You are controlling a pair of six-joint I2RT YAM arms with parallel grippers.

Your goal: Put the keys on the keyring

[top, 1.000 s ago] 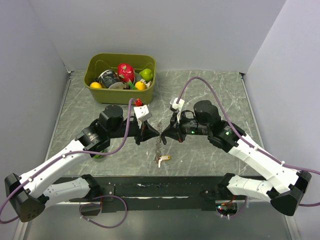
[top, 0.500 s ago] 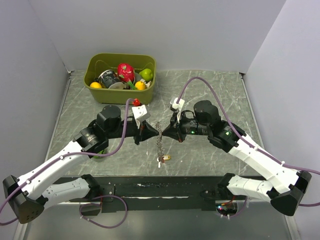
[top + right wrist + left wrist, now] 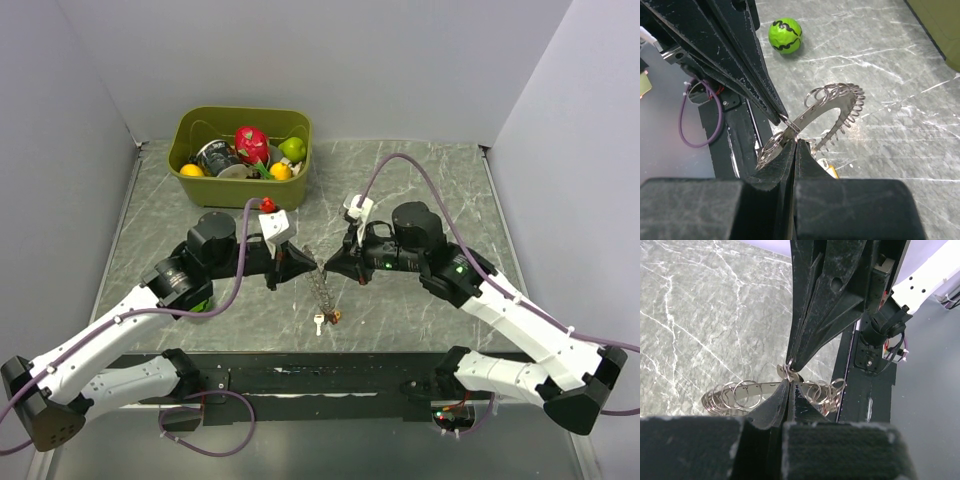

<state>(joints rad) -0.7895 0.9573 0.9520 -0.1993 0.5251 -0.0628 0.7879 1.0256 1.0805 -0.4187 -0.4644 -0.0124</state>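
The keyring hangs between my two grippers above the middle of the table. It is a curved metal band strung with several small split rings. My left gripper is shut on one small ring at the band's upper end. My right gripper faces it tip to tip and is shut on a small ring. Two keys dangle at the keyring's lower end. One has a yellow head and the other looks pale. A black-headed key does not show.
An olive bin of toy fruit and other items stands at the back left. A green ball with black squiggles lies on the table under my left arm. The black base strip runs along the near edge.
My left arm has risen a little, and the keyring now hangs more tilted between the tips. Both grips stay shut. The dangling keys have shifted slightly.
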